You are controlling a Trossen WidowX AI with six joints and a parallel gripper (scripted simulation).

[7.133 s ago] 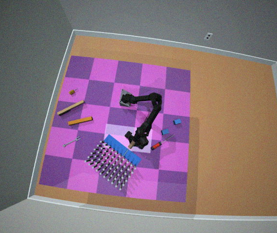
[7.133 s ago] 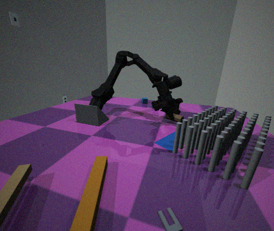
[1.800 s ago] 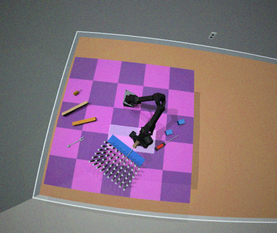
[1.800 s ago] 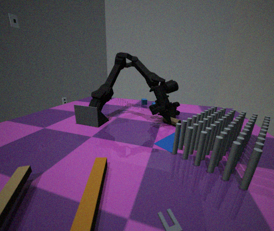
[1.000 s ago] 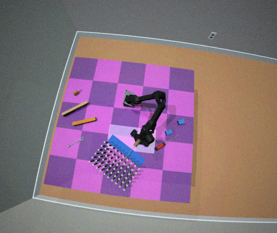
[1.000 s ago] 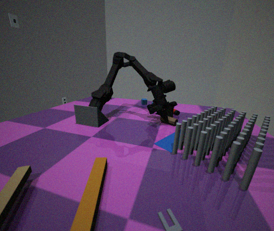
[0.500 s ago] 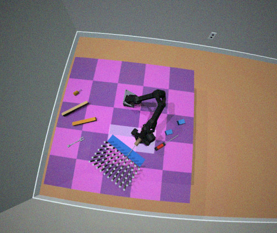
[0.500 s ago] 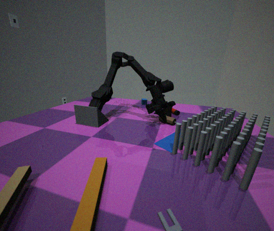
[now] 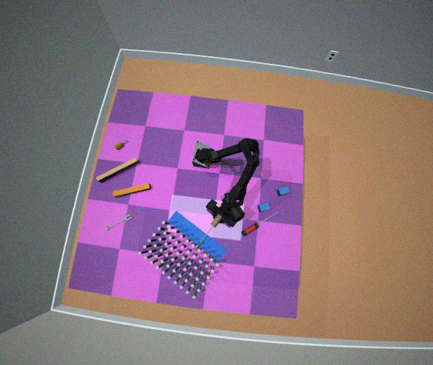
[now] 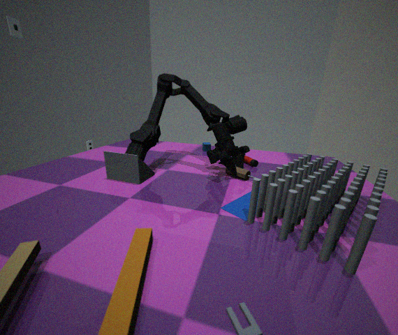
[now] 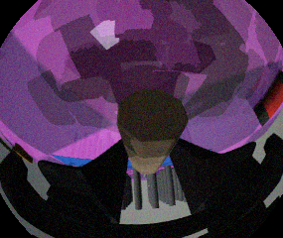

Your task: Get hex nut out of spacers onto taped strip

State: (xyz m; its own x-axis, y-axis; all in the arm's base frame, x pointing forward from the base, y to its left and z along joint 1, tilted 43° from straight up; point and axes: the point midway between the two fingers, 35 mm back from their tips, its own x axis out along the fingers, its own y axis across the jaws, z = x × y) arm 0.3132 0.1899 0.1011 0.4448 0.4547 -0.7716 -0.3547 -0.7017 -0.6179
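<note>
Your jaws point(image 9: 217, 217) point(image 10: 238, 172) clamp the wooden-handled tool point(image 9: 216, 220) point(image 10: 243, 173) point(image 11: 152, 121), its shaft reaching the front of the spacers point(image 9: 181, 257) point(image 10: 311, 223) point(image 11: 153, 190). You're likely drawing the tool back out; keep pulling it over the blue strip next. The nut can't be made out.

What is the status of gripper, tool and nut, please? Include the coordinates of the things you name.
Gripper point(image 9: 216, 218) point(image 10: 241, 173) point(image 11: 147, 141) shut on wooden-handled tool point(image 9: 216, 220) point(image 10: 243, 174) point(image 11: 152, 119). Rod over blue strip point(image 9: 185, 226) point(image 10: 238, 206) point(image 11: 72, 161). Nut not visible; standing spacers point(image 9: 194, 296) point(image 10: 361, 245) point(image 11: 153, 190) crowd the way.
</note>
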